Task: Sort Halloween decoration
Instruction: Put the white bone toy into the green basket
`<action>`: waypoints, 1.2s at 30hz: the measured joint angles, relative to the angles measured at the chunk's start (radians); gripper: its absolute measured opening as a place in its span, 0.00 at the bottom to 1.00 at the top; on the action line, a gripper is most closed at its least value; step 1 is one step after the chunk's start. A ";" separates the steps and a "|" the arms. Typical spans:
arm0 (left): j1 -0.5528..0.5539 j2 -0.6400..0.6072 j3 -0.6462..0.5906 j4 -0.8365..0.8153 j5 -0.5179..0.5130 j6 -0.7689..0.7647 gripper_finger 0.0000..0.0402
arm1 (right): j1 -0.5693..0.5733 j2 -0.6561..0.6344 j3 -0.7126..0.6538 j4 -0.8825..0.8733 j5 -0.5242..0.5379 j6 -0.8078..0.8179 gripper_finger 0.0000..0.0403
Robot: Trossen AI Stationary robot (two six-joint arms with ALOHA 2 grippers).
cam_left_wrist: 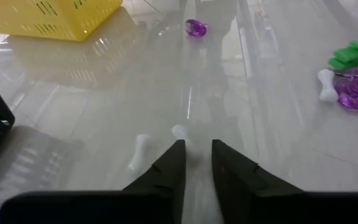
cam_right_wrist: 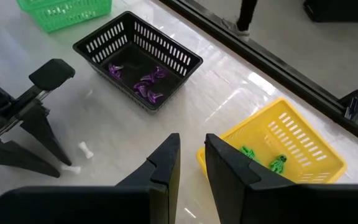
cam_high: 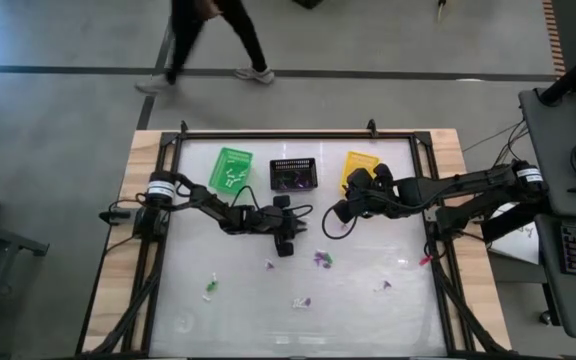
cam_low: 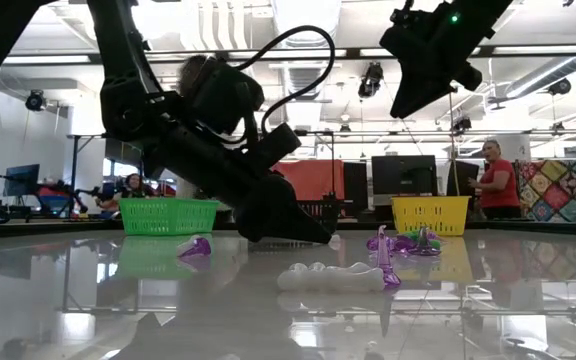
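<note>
Glossy table (cam_high: 198, 310): baskets (cam_high: 294, 174) part-filled, trinkets (cam_high: 322, 259) still scattered; left gripper (cam_left_wrist: 197, 157) narrowly parted, empty, over white bone (cam_left_wrist: 180, 132); right gripper (cam_right_wrist: 191, 151) likewise empty

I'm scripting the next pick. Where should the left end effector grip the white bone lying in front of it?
Probably across the thin middle shaft of the white bone, coming straight down from above: it lies flat on the table, and its knobbed ends are wider. The left end effector is already just beside it.

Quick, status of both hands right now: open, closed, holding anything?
Left hand: low over the table, slightly open, empty, a small white trinket just beyond its fingertips.
Right hand: raised near the yellow basket, slightly open, empty.
</note>
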 joint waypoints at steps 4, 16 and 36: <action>0.000 0.000 0.000 -0.002 0.000 -0.001 0.07 | 0.000 0.000 0.000 0.000 0.000 0.000 0.17; -0.002 -0.016 0.000 -0.010 0.011 -0.002 0.00 | 0.000 0.000 0.000 0.000 0.000 0.000 0.17; 0.097 -0.652 -0.162 -0.592 -0.272 0.136 0.00 | 0.000 0.000 0.000 0.008 -0.001 0.020 0.17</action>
